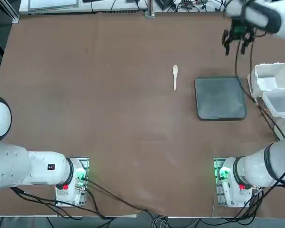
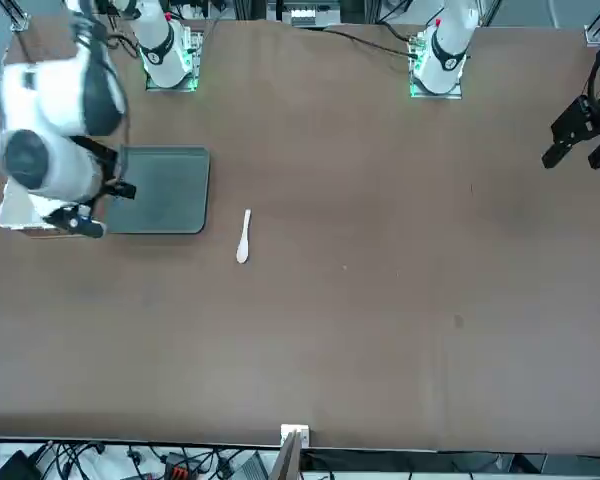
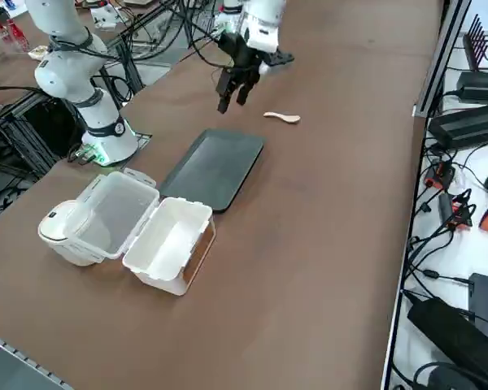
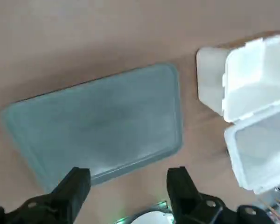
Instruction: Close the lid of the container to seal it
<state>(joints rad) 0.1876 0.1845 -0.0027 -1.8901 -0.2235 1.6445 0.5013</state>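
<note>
The lid (image 3: 118,213) of the container (image 3: 169,244) is being seen open.
Above the counter (image 1: 133,118), near the far edge of the grey tray (image 1: 220,98), the right end effector (image 1: 234,49) is being held with its fingers (image 4: 179,184) apart; the container is standing to the right of the tray, and its hinged lid is being spread out toward the robot's base.

brown table (image 1: 133,133); grey tray (image 1: 221,98), white spoon (image 1: 175,77), open container (image 1: 271,77) on it
</note>
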